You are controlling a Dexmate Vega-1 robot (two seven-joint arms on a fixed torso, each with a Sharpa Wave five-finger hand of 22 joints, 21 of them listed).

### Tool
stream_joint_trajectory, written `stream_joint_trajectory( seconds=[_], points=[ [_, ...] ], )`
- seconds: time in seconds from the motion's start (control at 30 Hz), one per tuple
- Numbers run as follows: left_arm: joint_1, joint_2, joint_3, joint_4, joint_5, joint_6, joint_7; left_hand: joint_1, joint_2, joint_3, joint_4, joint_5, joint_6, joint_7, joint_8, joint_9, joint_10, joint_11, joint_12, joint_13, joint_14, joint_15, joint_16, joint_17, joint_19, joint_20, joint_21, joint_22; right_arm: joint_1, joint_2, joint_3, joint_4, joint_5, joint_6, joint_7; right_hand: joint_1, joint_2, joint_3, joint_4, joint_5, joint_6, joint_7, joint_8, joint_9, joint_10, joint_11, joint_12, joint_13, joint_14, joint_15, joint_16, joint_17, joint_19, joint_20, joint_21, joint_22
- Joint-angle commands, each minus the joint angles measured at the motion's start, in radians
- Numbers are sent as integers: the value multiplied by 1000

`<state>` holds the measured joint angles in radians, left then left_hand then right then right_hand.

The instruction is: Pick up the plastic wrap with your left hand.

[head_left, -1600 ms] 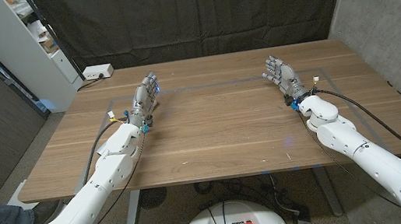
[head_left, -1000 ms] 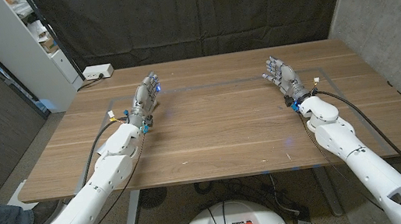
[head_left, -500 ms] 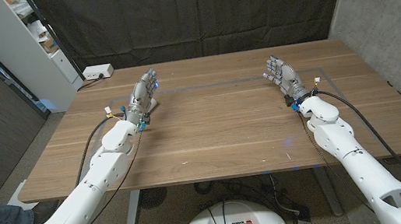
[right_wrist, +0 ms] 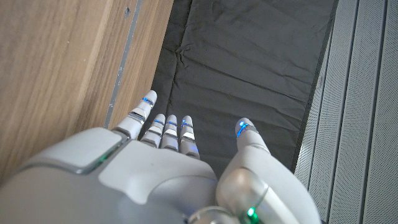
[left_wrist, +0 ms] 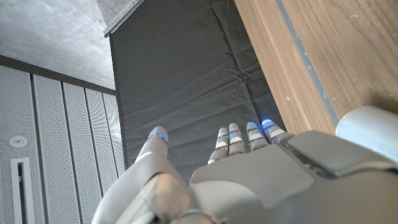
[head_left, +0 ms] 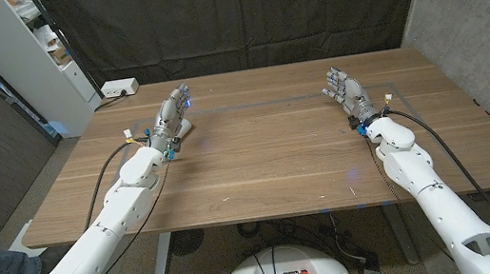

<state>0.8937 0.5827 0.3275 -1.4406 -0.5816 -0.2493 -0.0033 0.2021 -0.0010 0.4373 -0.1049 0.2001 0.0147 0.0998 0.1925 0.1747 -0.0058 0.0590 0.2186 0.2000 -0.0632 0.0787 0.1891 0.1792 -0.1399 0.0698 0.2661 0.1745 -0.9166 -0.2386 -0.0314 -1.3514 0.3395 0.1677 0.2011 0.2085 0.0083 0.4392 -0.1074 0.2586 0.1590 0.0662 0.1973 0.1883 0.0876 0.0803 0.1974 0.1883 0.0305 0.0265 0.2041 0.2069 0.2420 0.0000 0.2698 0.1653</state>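
Observation:
My left hand (head_left: 171,112) hovers above the far left part of the wooden table (head_left: 267,158), fingers straight and apart, holding nothing. My right hand (head_left: 346,92) hovers at the far right, fingers spread and empty. In the left wrist view the left hand (left_wrist: 249,180) reaches towards the table's far edge (left_wrist: 292,74) with nothing between its fingers. In the right wrist view the right hand (right_wrist: 155,174) is likewise bare, fingers pointing past the table edge at the black curtain (right_wrist: 249,62).
A thin blue-grey line (head_left: 260,104) marks a rectangle on the tabletop between the hands. A white shelf unit (head_left: 36,51) stands behind the table's far left corner, and a white power strip (head_left: 118,88) stands on that corner. A concrete wall (head_left: 478,18) closes the right side.
My left hand has risen a little higher above the table. The right hand has stayed in place.

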Motion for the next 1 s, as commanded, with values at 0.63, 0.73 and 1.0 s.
stream_joint_trajectory(
  seconds=[0.63, 0.73, 1.0],
  points=[
    [98, 84, -55, -146, 37, 30, 81, 17, 1, 6, -10, -1, 10, -3, 2, 4, 7, -2, 4, -1, 11, 5, 6, 2, 2, 11, -9, 4, -25, 18, 17, -24, -12, -7, 11, 6, 3, 4, -2, 6, 10, 1, 3, 3, 9, 2, 2, 5, 8, 5, 5, 5, 13, 0, -8, 5],
    [105, 92, -58, -157, 45, 33, 89, 18, 1, 6, -10, -2, 10, -3, 1, 4, 8, -2, 4, -1, 11, 4, 6, 2, 3, 11, -10, 4, -26, 19, 18, -22, -11, -2, 12, 6, 3, 4, -3, 6, 10, 0, 2, 3, 9, 1, 2, 5, 8, 5, 5, 5, 13, 0, -9, 5],
    [124, 111, -70, -186, 72, 41, 119, 20, 2, 6, -12, -3, 12, -4, 2, 4, 9, -2, 4, -1, 13, 4, 6, 2, 4, 13, -12, 4, -26, 19, 21, -16, -10, 5, 14, 6, 4, 4, -3, 6, 10, 0, 2, 3, 9, 2, 2, 5, 8, 5, 5, 4, 14, 0, -12, 5]
  ],
)
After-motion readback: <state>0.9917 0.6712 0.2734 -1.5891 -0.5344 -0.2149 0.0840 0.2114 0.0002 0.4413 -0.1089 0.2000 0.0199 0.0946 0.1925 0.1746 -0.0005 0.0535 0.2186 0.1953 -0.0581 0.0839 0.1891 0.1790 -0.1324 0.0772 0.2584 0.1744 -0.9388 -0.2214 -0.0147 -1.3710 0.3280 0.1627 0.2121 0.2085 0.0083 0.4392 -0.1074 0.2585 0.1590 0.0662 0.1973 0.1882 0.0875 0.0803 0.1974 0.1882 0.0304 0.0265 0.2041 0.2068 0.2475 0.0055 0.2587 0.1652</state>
